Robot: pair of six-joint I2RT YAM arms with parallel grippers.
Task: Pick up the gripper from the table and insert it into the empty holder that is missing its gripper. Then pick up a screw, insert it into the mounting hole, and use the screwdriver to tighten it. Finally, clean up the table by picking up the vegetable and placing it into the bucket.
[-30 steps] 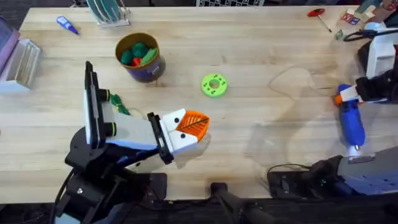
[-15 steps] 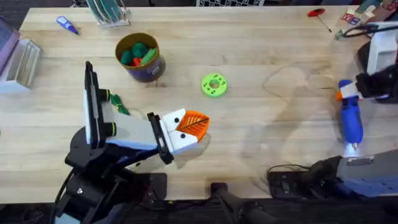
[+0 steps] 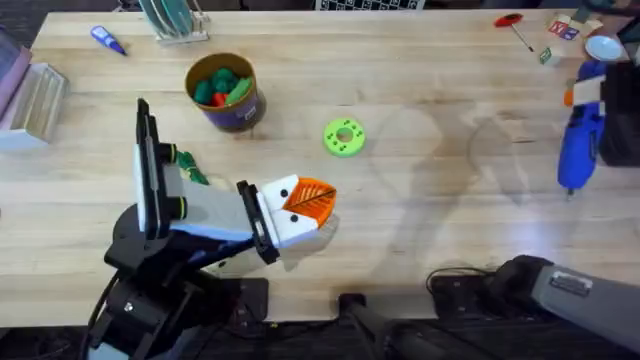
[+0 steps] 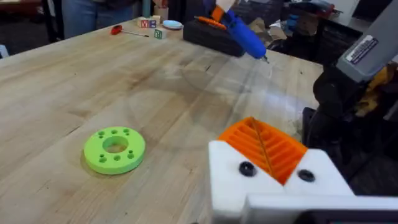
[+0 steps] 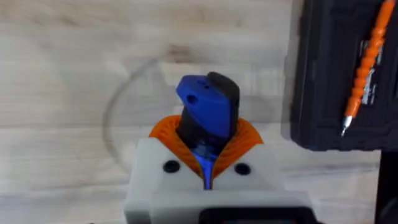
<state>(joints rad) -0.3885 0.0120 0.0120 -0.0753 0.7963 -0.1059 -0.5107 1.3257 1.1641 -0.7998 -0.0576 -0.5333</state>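
right gripper [image 5: 208,163]: pinching screwdriver [image 3: 578,140] | tip toward robot | left gripper [image 3: 305,205]: closed

Bright green ring disc [image 3: 345,137] mid-table; small blue-handled tool [image 3: 107,40]; red-handled tool [image 3: 514,25]

On the wooden table [image 3: 420,210] the left gripper [image 3: 305,205] lies low at about seven o'clock from centre, its orange gripper [image 3: 312,197] seated in the white holder [image 3: 285,220]. The bucket [image 3: 225,92] stands at eleven o'clock, a green ring [image 3: 344,137] near centre. The blue screwdriver [image 3: 579,140] hangs at three o'clock by the right edge.
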